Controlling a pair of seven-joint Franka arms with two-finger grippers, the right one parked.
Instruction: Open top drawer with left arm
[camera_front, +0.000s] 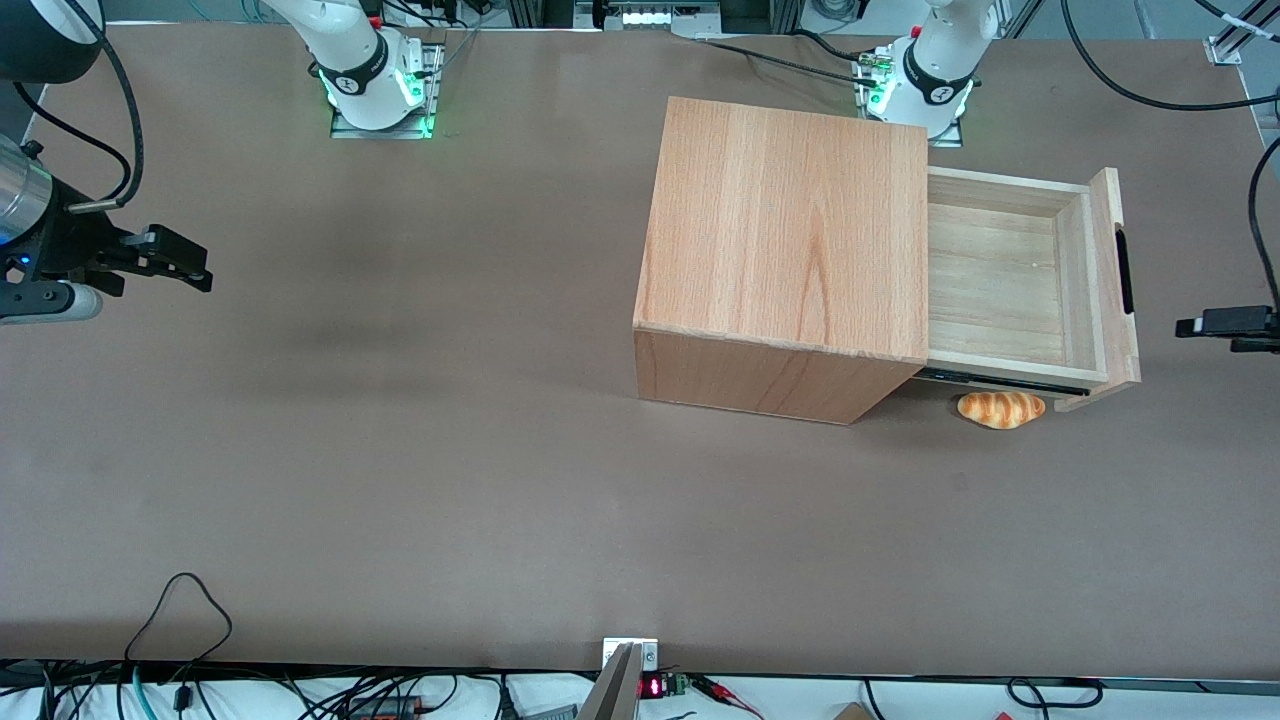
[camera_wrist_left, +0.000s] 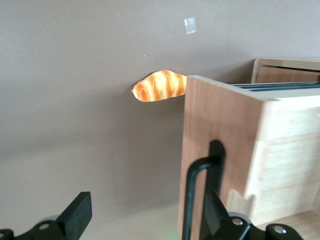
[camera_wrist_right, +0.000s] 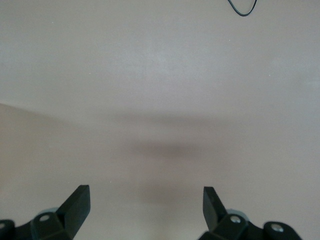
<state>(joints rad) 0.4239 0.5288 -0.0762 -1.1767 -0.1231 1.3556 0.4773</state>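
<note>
Worktop (camera_front: 400, 450): matte brown sheet, bare over most of its area, soft shadows only; cables run along its edge nearest the front camera and along the edge where the arm bases are bolted. Wooden cabinet (camera_front: 790, 230) stands on the half toward the working arm's end, close to the edge that carries the bases. Top drawer (camera_front: 1010, 285) is pulled well out of the cabinet, toward the working arm's end of the worktop; pale plank floor exposed, nothing in it. Its travel axis runs along the worktop's long edge. The taller front panel stands across that axis, facing the working arm's end, and the long black bar handle (camera_front: 1126, 270) runs along the panel. Bread roll (camera_front: 1001, 409) lies on the worktop just beside the cabinet's front, nearer the front camera than the drawer, below the drawer's corner. Left arm base (camera_front: 925, 80) sits at the worktop edge close to the cabinet. Gripper (camera_front: 1215, 325): at the working arm's end, in front of the drawer panel and apart from it, level with the handle's near end; fingers (camera_wrist_left: 75, 212) spread wide, released, holding nothing.
</note>
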